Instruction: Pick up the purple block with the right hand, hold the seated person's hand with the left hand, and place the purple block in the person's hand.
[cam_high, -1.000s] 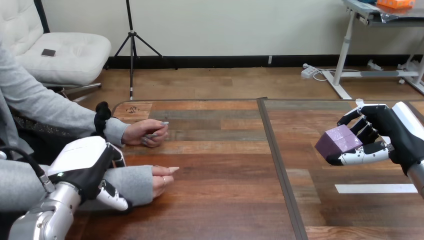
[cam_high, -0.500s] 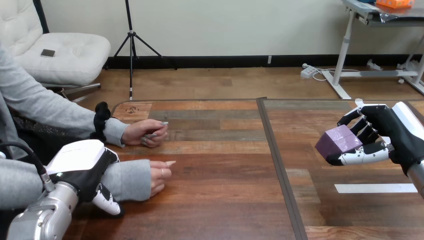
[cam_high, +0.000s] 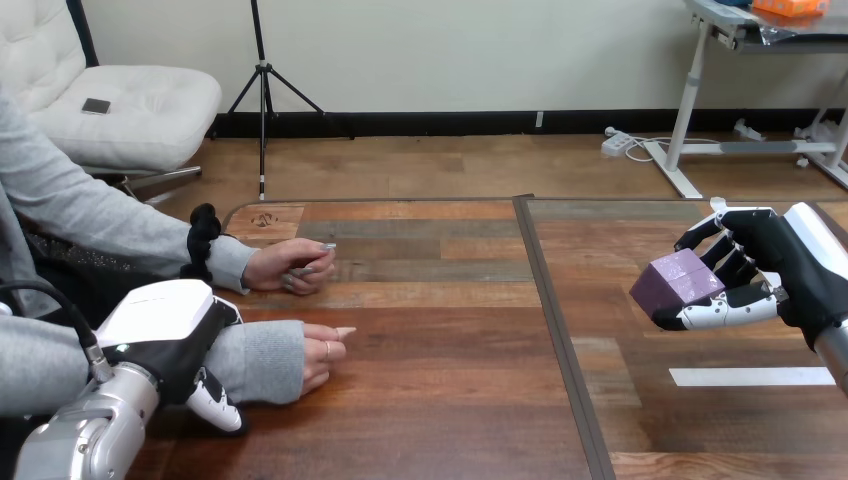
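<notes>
Now, my right hand (cam_high: 792, 268) holds the block (cam_high: 678, 282) clasped over the table (cam_high: 450, 400), while my left hand (cam_high: 165, 335) is curled round the person's wrist (cam_high: 262, 360) at left

The head camera looks forward and down across the wooden table (cam_high: 440, 400) from its near side.

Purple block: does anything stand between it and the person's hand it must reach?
Nothing visible. The purple block is in the right robot hand; only bare table lies between it and the person's nearer hand, whose forearm the left robot hand clasps.
</notes>
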